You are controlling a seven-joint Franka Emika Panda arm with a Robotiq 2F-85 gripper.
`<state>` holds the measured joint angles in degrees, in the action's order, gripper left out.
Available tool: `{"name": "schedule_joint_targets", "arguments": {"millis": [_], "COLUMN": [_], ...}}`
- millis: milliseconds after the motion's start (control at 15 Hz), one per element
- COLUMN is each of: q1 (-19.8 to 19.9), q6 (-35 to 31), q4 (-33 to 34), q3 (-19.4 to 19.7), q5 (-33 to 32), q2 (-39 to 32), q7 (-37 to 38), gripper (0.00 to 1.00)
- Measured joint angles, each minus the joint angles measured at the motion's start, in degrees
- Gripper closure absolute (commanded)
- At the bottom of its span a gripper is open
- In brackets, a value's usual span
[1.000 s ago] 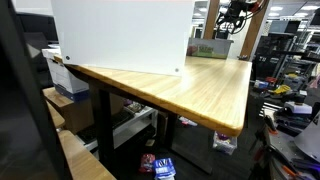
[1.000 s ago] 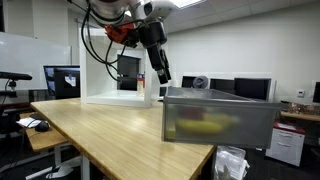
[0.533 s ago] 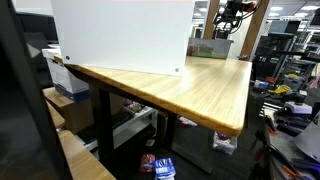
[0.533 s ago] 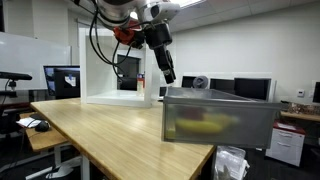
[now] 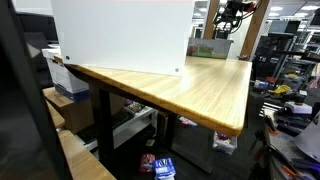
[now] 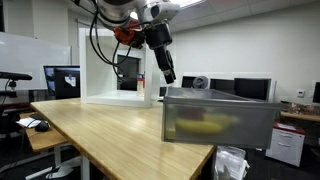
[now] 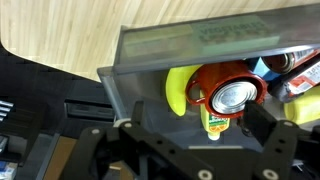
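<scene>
Two fingers of the tool (image 7: 195, 132) stand wide apart and hold nothing. In an exterior view the tool (image 6: 168, 75) hangs in the air above the near top corner of the grey bin (image 6: 225, 120), at about 11 o'clock from the bin's middle and clear of its rim.

The bin stands at the end of the desk (image 6: 110, 125), with a white box (image 6: 105, 80) well behind it. In the wrist view we look down past the bin's wall (image 7: 190, 45) onto what lies inside. A red mug (image 7: 237, 95) with a silver-topped can in it sits close to the right finger. A banana (image 7: 180, 90) touches it at 9 o'clock, and a yellow bottle (image 7: 212, 125) lies just beside it at 7 o'clock. More things crowd in at 3 o'clock, too cut off for us to name.

We judge that the care here lies in the crowding. We would centre the tool over one thing before going lower, so that each finger meets a gap and not a neighbour. The banana presses close on the mug's side, so we would turn the wrist until the fingers fall on free sides. We would come down straight, keeping off the bin's wall, and close only when both fingers sit level around the thing.
</scene>
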<state>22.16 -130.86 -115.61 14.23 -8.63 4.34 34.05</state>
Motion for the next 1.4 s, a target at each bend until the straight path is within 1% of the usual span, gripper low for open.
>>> {"name": "schedule_joint_targets", "arguments": {"millis": [200, 667, 1067, 1400], "q1": [-0.5, -1.1, -1.4, -1.7], "q6": [0.4, 0.7, 0.7, 1.8], "q4": [0.0, 0.8, 5.3, 10.2], "q3": [0.5, 1.1, 2.3, 2.5], "q5": [0.5, 4.0, 7.1, 9.8], "q2": [-0.1, -1.5, -5.6, -10.1], "q7": [0.0, 0.0, 0.0, 0.0], "gripper": [0.0, 0.0, 0.0, 0.0]}}
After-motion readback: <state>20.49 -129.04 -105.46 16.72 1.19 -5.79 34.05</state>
